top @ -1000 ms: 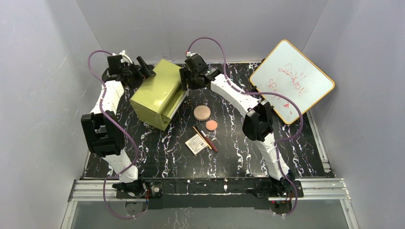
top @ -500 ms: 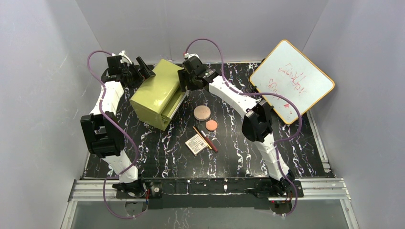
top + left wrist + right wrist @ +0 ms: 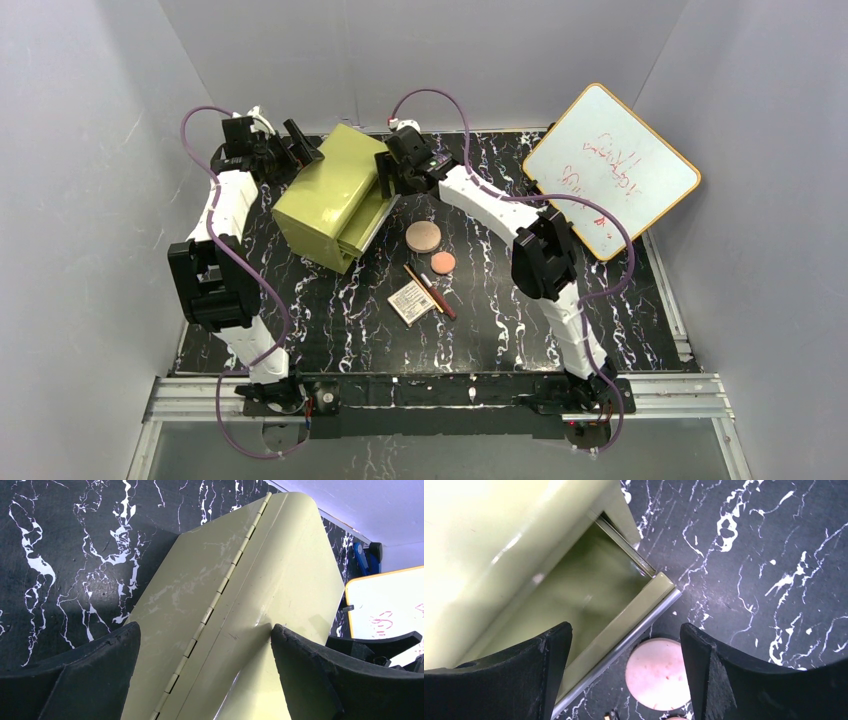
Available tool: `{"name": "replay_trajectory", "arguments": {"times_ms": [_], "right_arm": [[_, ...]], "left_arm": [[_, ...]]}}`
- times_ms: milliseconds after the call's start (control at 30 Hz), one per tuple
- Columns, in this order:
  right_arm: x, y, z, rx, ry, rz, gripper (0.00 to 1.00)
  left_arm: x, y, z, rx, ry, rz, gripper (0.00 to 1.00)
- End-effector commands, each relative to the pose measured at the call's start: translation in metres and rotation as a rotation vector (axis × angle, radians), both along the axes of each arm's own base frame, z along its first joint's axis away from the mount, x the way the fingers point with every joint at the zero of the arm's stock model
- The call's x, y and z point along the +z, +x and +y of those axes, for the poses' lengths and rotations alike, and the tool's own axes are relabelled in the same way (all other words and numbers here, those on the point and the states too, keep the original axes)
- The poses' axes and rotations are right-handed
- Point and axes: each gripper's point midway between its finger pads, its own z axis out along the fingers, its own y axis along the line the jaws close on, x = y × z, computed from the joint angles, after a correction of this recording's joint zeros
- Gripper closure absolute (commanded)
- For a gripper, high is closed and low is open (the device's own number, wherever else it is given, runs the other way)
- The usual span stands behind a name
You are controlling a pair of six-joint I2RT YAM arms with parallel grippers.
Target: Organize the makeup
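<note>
We see left fingers (image 3: 85, 680) spread over olive box (image 3: 280, 570); right fingers (image 3: 734, 680) spread, empty, above its open drawer (image 3: 574, 595). We find makeup (image 3: 423, 236) loose on surface (image 3: 500, 330), near box.

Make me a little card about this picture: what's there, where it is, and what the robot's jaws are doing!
box: olive-green box, back left, drawer open
makeup: large disc, small disc, palette, gold pencil, dark red pencil, all on table, outside drawer
left jaws: open, at box's back
right jaws: open, above drawer's edge
whiteboard: back right
</note>
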Motion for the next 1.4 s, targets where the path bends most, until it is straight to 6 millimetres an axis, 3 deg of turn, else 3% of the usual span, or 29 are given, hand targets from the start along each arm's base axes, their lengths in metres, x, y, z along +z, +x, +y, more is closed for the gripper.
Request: {"name": "replay_trajectory", "arguments": {"times_ms": [0, 433, 667, 733, 867, 967, 1100, 1233, 1333, 1367], "right_arm": [[-0.052, -0.023, -0.067, -0.029, -0.281, 0.133, 0.13], [-0.059, -0.031, -0.098, -0.070, -0.338, 0.149, 0.12], [-0.043, -0.022, -0.102, -0.088, -0.335, 0.118, 0.12], [-0.028, -0.016, -0.099, -0.084, -0.313, 0.083, 0.12], [0.047, 0.002, -0.075, -0.040, -0.141, -0.100, 0.11], [0.097, 0.007, -0.073, -0.027, -0.089, -0.194, 0.11], [0.124, -0.004, -0.085, -0.041, -0.072, -0.228, 0.11], [0.118, -0.028, -0.105, -0.053, -0.044, -0.218, 0.11], [0.100, -0.048, -0.120, -0.060, -0.041, -0.176, 0.12], [0.085, -0.056, -0.125, -0.053, -0.047, -0.147, 0.12]], "left_arm": [[-0.025, -0.022, 0.020, 0.046, 0.071, 0.109, 0.01], [-0.028, -0.022, 0.021, 0.047, 0.070, 0.116, 0.01], [-0.028, -0.024, 0.021, 0.043, 0.070, 0.119, 0.01], [-0.029, -0.024, 0.021, 0.041, 0.068, 0.119, 0.01], [-0.032, -0.024, 0.020, 0.037, 0.062, 0.124, 0.01], [-0.033, -0.025, 0.020, 0.036, 0.061, 0.124, 0.01], [-0.036, -0.026, 0.020, 0.036, 0.059, 0.130, 0.01], [-0.037, -0.026, 0.021, 0.034, 0.060, 0.132, 0.01], [-0.035, -0.026, 0.022, 0.036, 0.061, 0.127, 0.01], [-0.035, -0.026, 0.022, 0.036, 0.061, 0.128, 0.01]]}}
